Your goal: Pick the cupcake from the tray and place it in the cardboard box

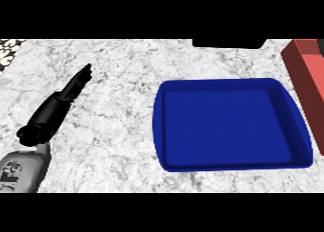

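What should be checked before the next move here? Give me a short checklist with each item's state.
1. Tray in view and flat on the counter: ok.
2. Cupcake on the tray: not ok, the tray's floor shows only blue and no cupcake is visible anywhere.
3. Box in view: ok in part, a red-brown box shows at the right edge, cut off by the frame.
4. Cupcake in the box: cannot tell, only part of its inside shows.
5. Left hand free: ok, fingers straight, holding nothing, left of the tray.
6. Right hand in view: not ok, it does not show.
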